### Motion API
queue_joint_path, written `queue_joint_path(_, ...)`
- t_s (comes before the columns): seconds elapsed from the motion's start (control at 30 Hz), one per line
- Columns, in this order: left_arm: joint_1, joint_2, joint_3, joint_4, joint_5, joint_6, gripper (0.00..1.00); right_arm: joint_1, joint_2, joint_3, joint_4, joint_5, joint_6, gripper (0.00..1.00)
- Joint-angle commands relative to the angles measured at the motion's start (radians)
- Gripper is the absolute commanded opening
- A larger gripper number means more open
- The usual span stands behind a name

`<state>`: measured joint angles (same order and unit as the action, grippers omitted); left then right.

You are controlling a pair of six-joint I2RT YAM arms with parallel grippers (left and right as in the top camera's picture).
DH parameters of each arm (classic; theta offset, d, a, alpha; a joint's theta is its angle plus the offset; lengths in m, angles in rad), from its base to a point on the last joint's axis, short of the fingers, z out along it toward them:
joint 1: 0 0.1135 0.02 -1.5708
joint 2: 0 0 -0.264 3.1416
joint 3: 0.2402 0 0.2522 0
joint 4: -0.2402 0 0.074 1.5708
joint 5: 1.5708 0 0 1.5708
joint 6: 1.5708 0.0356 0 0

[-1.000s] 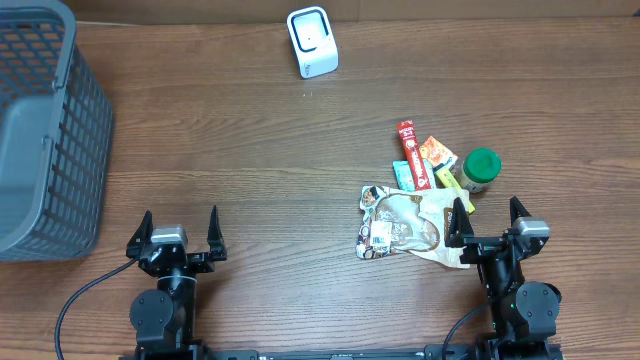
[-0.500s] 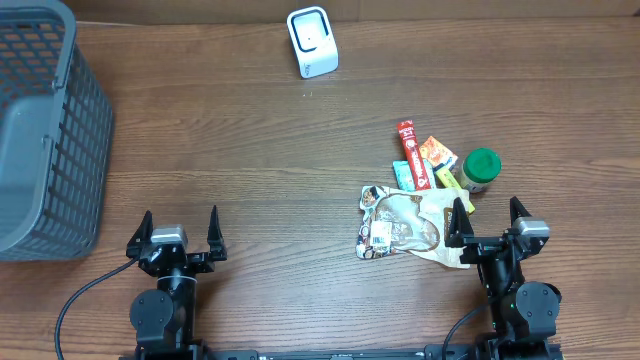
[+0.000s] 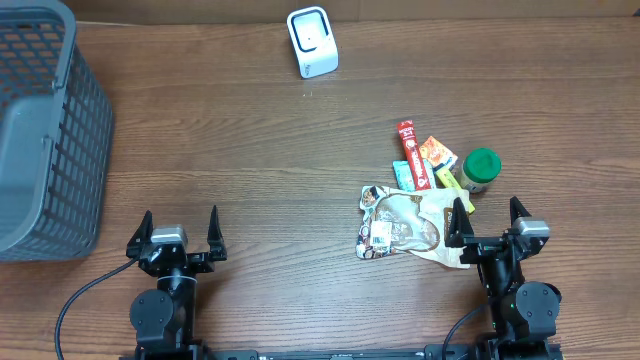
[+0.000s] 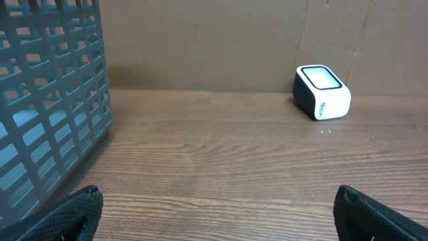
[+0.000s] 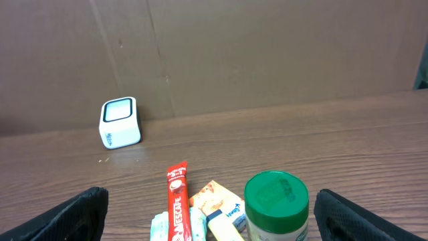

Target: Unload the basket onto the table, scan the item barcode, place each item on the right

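The white barcode scanner (image 3: 312, 42) stands at the table's far edge, also in the left wrist view (image 4: 322, 92) and the right wrist view (image 5: 120, 122). Several items lie in a pile at the right. A printed snack bag (image 3: 405, 224) is nearest. Behind it are a red coffee stick (image 3: 407, 145) (image 5: 177, 201), an orange packet (image 3: 437, 153) and a green-lidded jar (image 3: 480, 170) (image 5: 276, 201). My right gripper (image 3: 486, 205) (image 5: 210, 211) is open just in front of the pile and touches nothing. My left gripper (image 3: 180, 218) (image 4: 217, 214) is open over bare wood at the near left.
A grey plastic basket (image 3: 40, 130) (image 4: 47, 100) fills the far left. A yellow highlighter (image 3: 452, 185) and a teal packet (image 3: 405, 175) lie in the pile. A brown board wall (image 4: 200, 40) backs the table.
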<state>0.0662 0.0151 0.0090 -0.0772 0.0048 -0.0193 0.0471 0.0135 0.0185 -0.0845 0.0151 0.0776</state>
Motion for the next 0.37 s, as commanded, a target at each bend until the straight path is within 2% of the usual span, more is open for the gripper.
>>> queue_joint_path(0.0,0.005,-0.010,-0.004,0.000,0.007,0.000,0.99,-0.003,-0.011,-0.011,0.002,0.002,-0.003,1.00)
queue_joint_path(0.33,0.005,-0.010,-0.004,0.000,0.007,0.000,0.99,-0.003,-0.011,-0.011,0.002,0.001,-0.003,1.00)
